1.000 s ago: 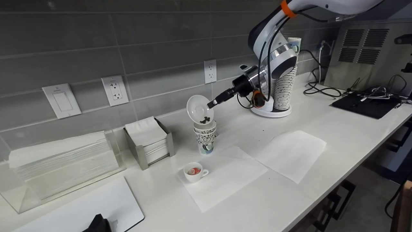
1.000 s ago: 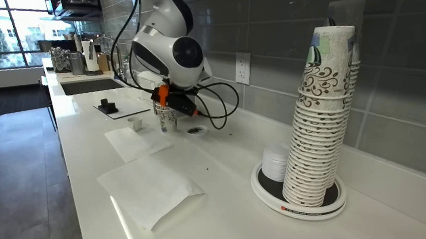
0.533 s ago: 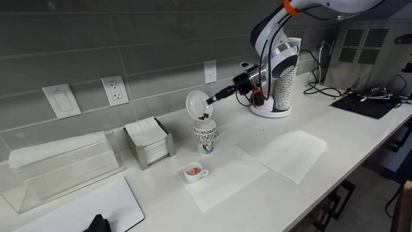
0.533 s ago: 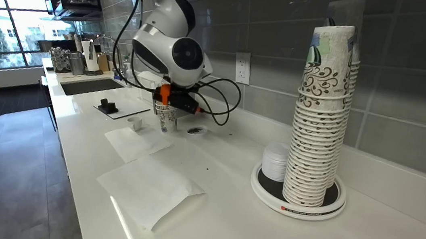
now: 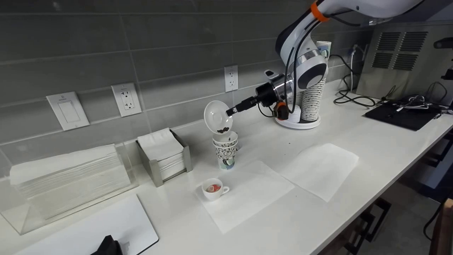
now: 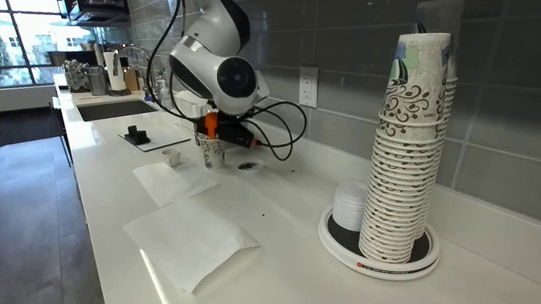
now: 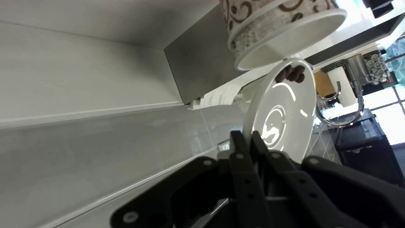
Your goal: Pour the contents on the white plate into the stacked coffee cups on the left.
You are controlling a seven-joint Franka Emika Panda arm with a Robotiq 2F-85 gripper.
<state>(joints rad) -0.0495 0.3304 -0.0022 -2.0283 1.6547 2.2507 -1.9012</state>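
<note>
End effector [image 7: 248, 139], one: pinching the rim of the white plate [image 5: 213, 118]. Plate: ahead of the end effector, steeply tilted, lower edge at the mouth of the stacked coffee cups [image 5: 225, 153]; contact unclear. Dark bits [image 5: 223, 130], several: on the plate near that edge, below the end effector; a dark speck [image 5: 229, 139] at the cup mouth. Cups: upright on the tabletop [image 5: 276, 226], beneath the end effector. Tall cup columns [image 6: 394, 198]: behind the end effector, on a round tray [image 6: 335, 253].

Glossy plate [image 7: 292, 110], ppr cups [image 5: 225, 153], metal napkin hldr [image 7: 201, 60]
</note>
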